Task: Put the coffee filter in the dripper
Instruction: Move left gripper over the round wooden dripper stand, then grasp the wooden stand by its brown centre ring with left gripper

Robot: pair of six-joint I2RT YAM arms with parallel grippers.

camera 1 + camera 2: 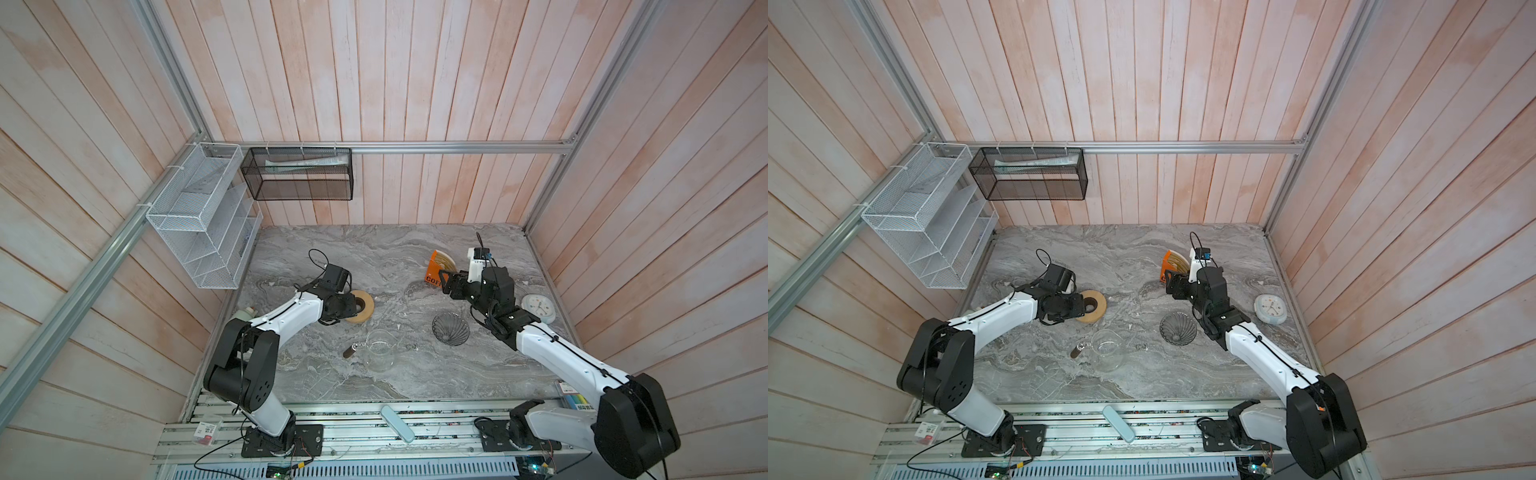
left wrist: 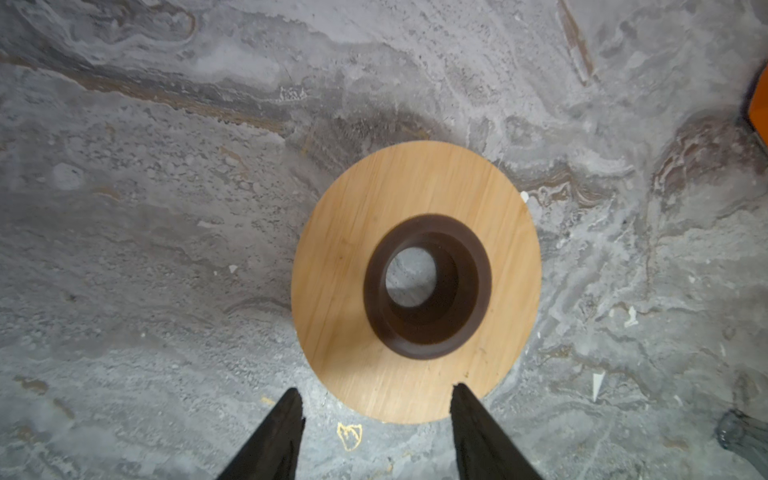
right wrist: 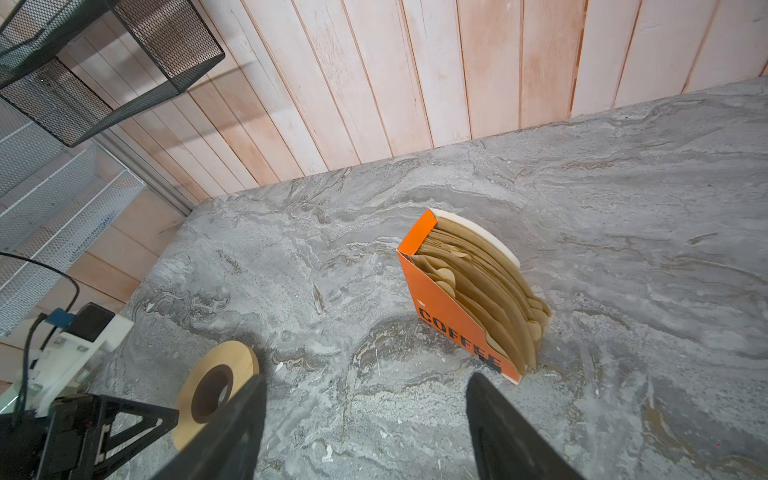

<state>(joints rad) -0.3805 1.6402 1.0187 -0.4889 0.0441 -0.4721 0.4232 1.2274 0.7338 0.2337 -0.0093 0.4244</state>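
Left claw gapes empty by the wooden ring; right claw gapes empty before the orange COFFEE stand of filters.

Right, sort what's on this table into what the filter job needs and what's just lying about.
Needed:
coffee filters, stacked in the orange COFFEE stand
dripper

Lying about:
wooden ring
glass jug
white clock
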